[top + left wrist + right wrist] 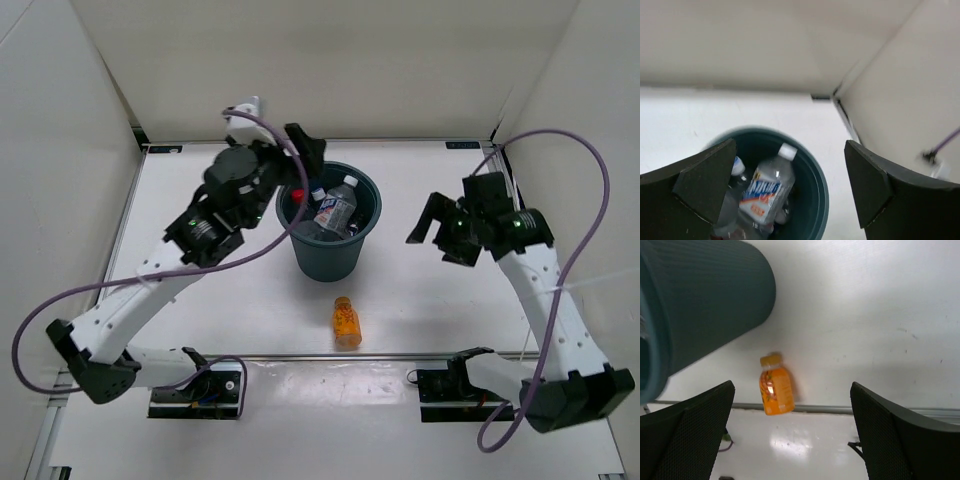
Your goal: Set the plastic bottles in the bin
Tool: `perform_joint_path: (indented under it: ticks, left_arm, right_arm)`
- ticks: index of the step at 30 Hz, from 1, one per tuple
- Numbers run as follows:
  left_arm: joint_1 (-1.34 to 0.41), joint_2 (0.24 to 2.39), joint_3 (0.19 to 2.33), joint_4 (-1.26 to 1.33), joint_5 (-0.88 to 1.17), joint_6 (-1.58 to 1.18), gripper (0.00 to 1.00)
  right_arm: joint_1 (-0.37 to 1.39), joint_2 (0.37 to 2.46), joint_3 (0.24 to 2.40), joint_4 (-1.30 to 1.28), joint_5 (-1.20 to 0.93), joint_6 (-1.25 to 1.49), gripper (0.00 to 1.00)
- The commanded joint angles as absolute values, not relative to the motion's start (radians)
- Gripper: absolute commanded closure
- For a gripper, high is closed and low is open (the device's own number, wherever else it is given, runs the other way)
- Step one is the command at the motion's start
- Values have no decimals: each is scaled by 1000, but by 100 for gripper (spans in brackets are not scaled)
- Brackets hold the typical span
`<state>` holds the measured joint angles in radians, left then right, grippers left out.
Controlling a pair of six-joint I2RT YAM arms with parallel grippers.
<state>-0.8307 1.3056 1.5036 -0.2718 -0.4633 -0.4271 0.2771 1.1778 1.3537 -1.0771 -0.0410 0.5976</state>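
Left gripper [790,150] hangs over the round, dark teal-grey plastic bin [326,262], jaws spread wide and empty. Clear plastic bottles [337,210] lie inside the bin. 1 short orange plastic bottle [346,322] lies on the white table [450,300] just before it, left of the right gripper [435,232], which also gapes empty.

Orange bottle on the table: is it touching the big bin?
Apart. The top view shows a strip of white table between the orange bottle and the bin; the right wrist view agrees.
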Motion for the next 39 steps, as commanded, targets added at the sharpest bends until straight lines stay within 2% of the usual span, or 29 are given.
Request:
perform_joint_path:
  ticks: [1, 4, 9, 13, 15, 18, 20, 24, 31, 35, 39]
  left_arm:
    - [-805, 1221, 1517, -262, -514, -361, 0]
    - [-805, 1168, 1477, -262, -572, -347, 0]
    - [-796, 1043, 1370, -284, -868, -357, 0]
    - [-763, 941, 1286, -400, -954, -365, 0]
    - [-753, 908, 1276, -538, -980, -414, 0]
    - [-753, 899, 1285, -700, -1008, -504, 0]
    - [-753, 899, 1296, -901, -1017, -586, 0]
    - [-753, 864, 1280, -1176, -1037, -837, 0]
    - [-753, 727, 1221, -1350, -962, -982, 0]
    - [-753, 667, 1230, -1391, -940, -982, 0]
    - [-753, 600, 1200, -1391, -908, -982, 0]
  right_arm:
    - [249, 1104, 1217, -922, -169, 604, 0]
    - [279, 1054, 1131, -815, -251, 539, 0]
    - [487, 822, 812, -484, -134, 489, 0]
    - [636, 762, 611, -326, -86, 489, 0]
    - [719, 762, 525, -260, -55, 503, 0]
    - [796, 862, 502, -178, -25, 555, 0]
    - [825, 957, 514, -153, -14, 564, 0]
    - [899, 1080, 545, -91, -3, 565, 1]
    - [943, 1178, 532, -49, 43, 670, 2]
    - [1003, 1157, 520, -49, 98, 707, 2]
    - [1031, 1114, 603, -49, 158, 695, 1]
